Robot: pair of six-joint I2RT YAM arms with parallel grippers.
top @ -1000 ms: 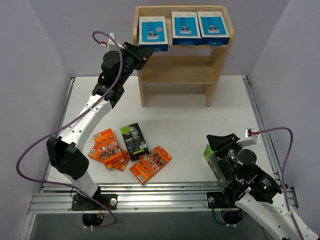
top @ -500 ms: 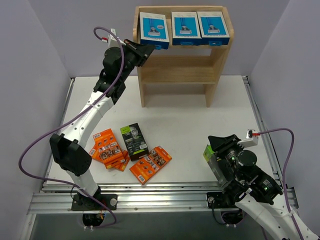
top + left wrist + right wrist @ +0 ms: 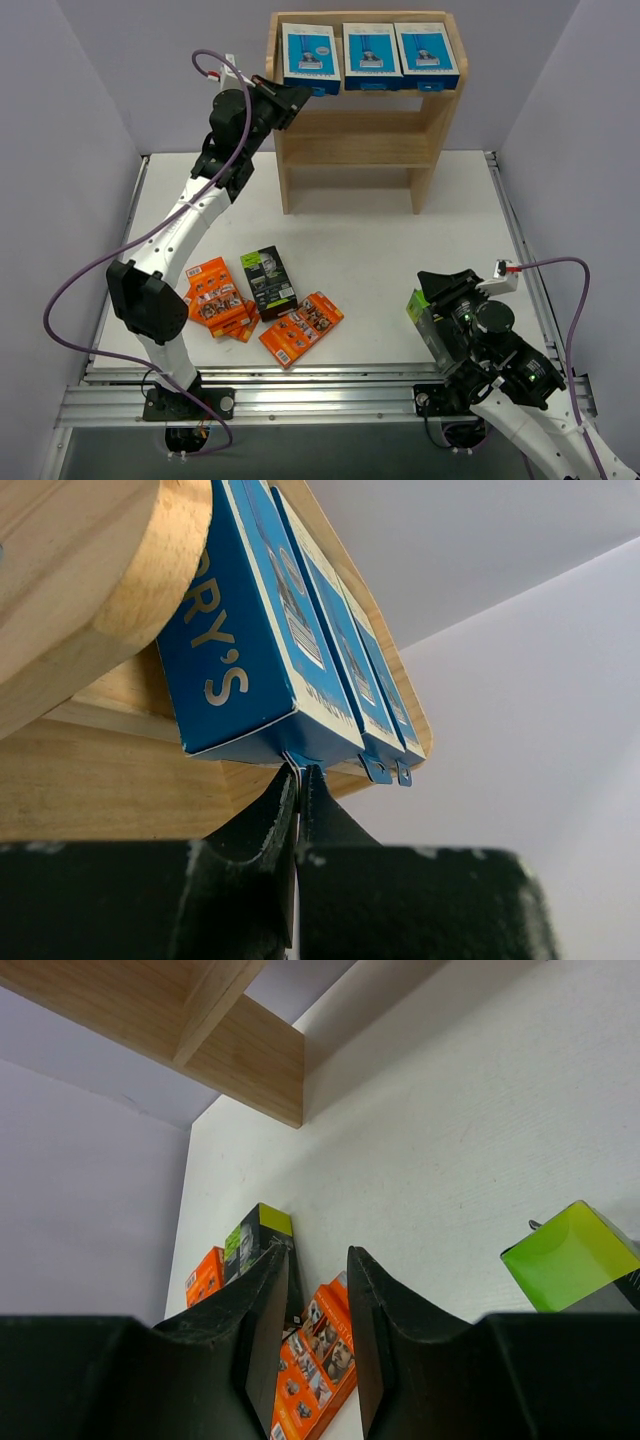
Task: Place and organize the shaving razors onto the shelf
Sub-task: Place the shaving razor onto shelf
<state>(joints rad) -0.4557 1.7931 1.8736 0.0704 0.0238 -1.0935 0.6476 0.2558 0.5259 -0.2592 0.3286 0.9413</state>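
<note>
The left fingers [image 3: 298, 778] are pressed together, their tips right against the lower front edge of the nearest blue razor box [image 3: 250, 650]. The box lies directly above them on the top tier of the shelf [image 3: 120, 570]. Two more blue boxes [image 3: 350, 685] line up just beyond it. The right fingers [image 3: 316, 1255] stand apart with nothing between them. A black-and-lime box [image 3: 568, 1270] rests on the desk [image 3: 450, 1140] just to their right. A second black-and-lime box [image 3: 255, 1235] and the orange packs [image 3: 320, 1350] lie ahead of them and to their left.

The near box overhangs the tier's front lip. A tug or a sideways drag from the closed tips could tip it off, and a hard shove could knock its neighbours askew.

Whether the box's thin hang tab is pinched between the tips or only touched, I cannot tell. The lime box beside the right fingers is partly cut off. The orange packs overlap, so their number is unclear.
</note>
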